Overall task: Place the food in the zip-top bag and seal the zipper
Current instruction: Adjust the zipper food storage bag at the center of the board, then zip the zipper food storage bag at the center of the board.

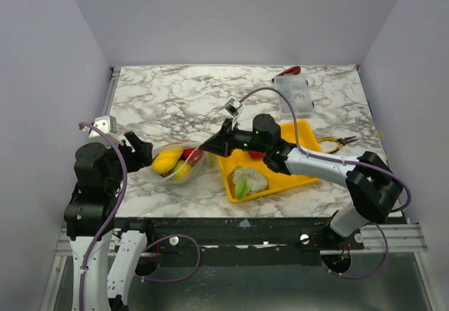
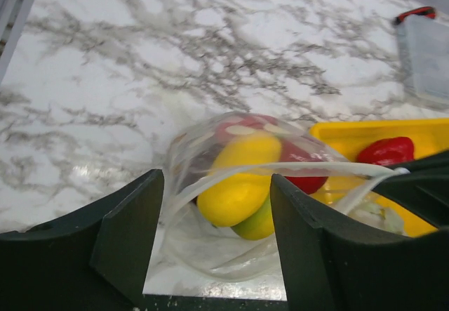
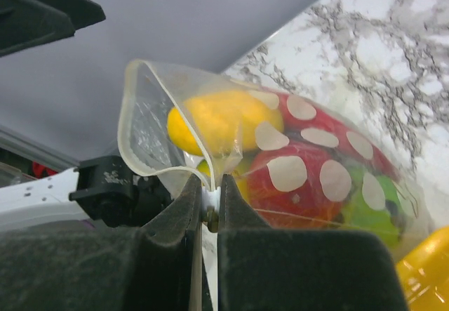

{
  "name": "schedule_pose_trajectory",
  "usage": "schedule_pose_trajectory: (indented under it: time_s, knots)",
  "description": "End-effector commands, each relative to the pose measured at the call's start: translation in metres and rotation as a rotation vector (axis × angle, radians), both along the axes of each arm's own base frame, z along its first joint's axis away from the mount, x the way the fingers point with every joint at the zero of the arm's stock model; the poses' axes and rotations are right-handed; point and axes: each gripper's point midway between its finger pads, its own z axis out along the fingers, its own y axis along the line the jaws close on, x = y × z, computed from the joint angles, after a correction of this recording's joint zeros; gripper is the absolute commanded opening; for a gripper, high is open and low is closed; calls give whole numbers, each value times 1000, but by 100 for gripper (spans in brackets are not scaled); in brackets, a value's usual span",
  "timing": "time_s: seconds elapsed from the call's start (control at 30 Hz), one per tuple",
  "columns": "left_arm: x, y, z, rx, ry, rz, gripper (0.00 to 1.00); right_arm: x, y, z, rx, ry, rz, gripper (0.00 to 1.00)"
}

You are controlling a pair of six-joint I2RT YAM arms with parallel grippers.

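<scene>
The transparent dotted zip-top bag (image 1: 177, 162) lies left of the yellow tray (image 1: 298, 180), holding yellow, red and green toy food (image 2: 238, 184). My right gripper (image 3: 208, 192) is shut on the zipper strip (image 3: 158, 125) at the bag's mouth, which gapes open; it also shows in the top view (image 1: 209, 146). My left gripper (image 2: 214, 220) is open, its fingers in the air just left of the bag, not gripping it; it shows in the top view (image 1: 144, 153). A red pepper (image 2: 386, 151) and a white-green cauliflower (image 1: 249, 182) lie in the tray.
A rigid clear compartment box (image 1: 293, 97) stands at the back right with a red-handled tool (image 1: 291, 71) behind it. Yellow-handled pliers (image 1: 338, 142) lie right of the tray. The table's front edge runs just below the bag.
</scene>
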Motion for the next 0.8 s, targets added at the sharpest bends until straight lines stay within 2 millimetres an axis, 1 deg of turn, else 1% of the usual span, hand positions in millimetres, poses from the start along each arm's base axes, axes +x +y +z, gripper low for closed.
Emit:
schedule_pose_trajectory:
  time_s: [0.0,0.03,0.07,0.1,0.13,0.2,0.27,0.33,0.43,0.5,0.6,0.77]
  knots:
    - [12,-63,51,16,-265,-417,70,-5,11,17,-19,57,79,0]
    - [14,-77,53,46,-306,-502,72,-4,14,19,-24,75,87,0]
    - [20,-85,49,95,-324,-544,73,-4,16,16,-44,103,93,0]
    - [24,-94,45,167,-346,-587,74,-4,18,16,-53,121,102,0]
    - [30,-100,39,235,-343,-611,75,-4,20,13,-67,138,112,0]
    - [35,-112,34,348,-356,-674,77,-4,23,10,-72,160,125,0]
    - [34,-124,26,414,-374,-758,80,-2,22,7,-74,183,123,0]
    - [36,-125,13,502,-379,-791,80,-2,22,6,-74,203,124,0]
    - [34,-128,-14,590,-364,-865,81,-4,22,8,-65,221,133,0]
    - [34,-127,-29,634,-331,-891,78,-2,20,9,-60,233,129,0]
    - [35,-122,-42,668,-314,-881,74,2,18,13,-48,249,116,0]
    - [40,-122,-65,683,-261,-894,76,-3,18,20,-24,269,140,0]
